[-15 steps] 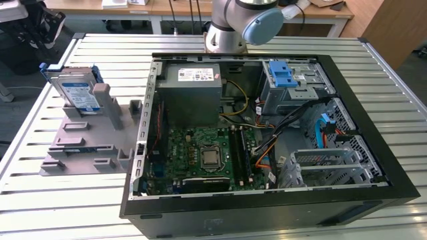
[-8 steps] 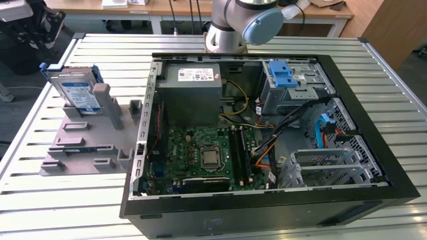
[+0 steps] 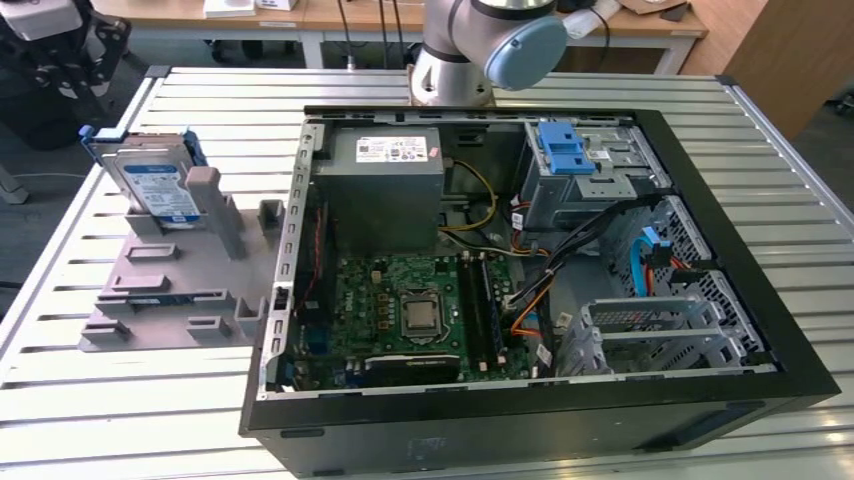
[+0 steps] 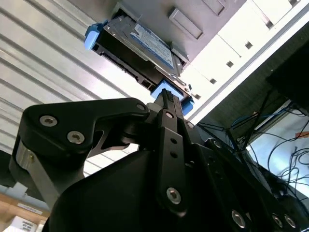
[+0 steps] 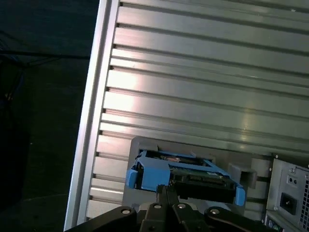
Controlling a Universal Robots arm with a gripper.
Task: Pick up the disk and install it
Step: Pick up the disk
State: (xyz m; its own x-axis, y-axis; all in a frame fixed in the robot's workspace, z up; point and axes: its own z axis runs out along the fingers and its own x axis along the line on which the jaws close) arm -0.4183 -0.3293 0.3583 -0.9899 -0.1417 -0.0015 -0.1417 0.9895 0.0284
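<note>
Slatted counter [image 3: 107, 400] fills my exterior view, with the open computer case [image 3: 747, 330] across centre and right. At the left sits the grey holder block [image 3: 160, 290]. The disk [image 3: 154, 185] stands upright in it, upper left of the frame, blue bracket around it. In the first wrist view my gripper [image 5: 166, 189] hangs near the bracket's edge, jaws pinched together, holding nothing. For a clean pick, I reckon they need spreading and centring squarely across the bracket.

Our arm [image 3: 447, 70] is silver-grey with a pale blue joint cap [image 3: 530, 50]. Our black gripper [image 4: 166, 99] has links [image 4: 72, 125] carrying silver screws [image 4: 173, 195].
</note>
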